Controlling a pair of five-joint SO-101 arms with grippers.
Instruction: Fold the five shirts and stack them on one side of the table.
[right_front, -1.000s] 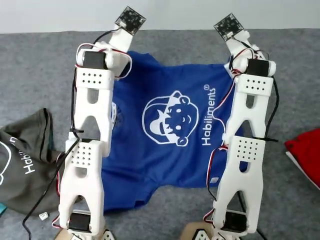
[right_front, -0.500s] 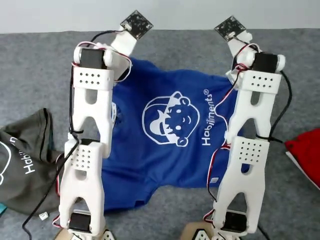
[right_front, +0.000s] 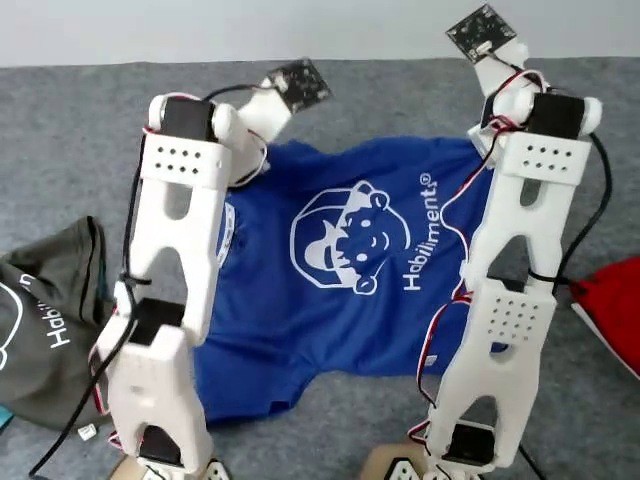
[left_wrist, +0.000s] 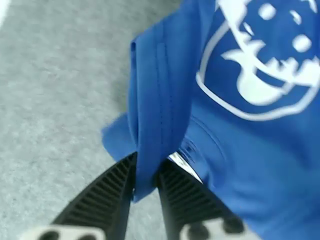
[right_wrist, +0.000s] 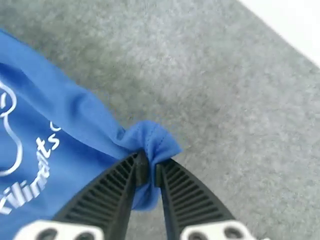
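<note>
A blue shirt (right_front: 340, 270) with a white cartoon print lies spread on the grey table between my two arms. My left gripper (left_wrist: 146, 172) is shut on a folded edge of the blue shirt (left_wrist: 240, 125) at its far left corner. At the far right corner my right gripper (right_wrist: 146, 167) is shut on a bunched bit of the blue shirt (right_wrist: 65, 135). Both far corners are lifted off the table. In the high view the left arm (right_front: 180, 260) and right arm (right_front: 520, 260) cover the shirt's two sides.
A dark grey shirt (right_front: 45, 320) lies crumpled at the left edge. A red shirt (right_front: 610, 300) lies at the right edge. The grey table (right_front: 90, 130) runs to a pale wall at the far side.
Both grippers have lifted with the shirt's far corners and the left one has shifted toward the near side. The blue shirt's far edge has been pulled up and its print has moved slightly right.
</note>
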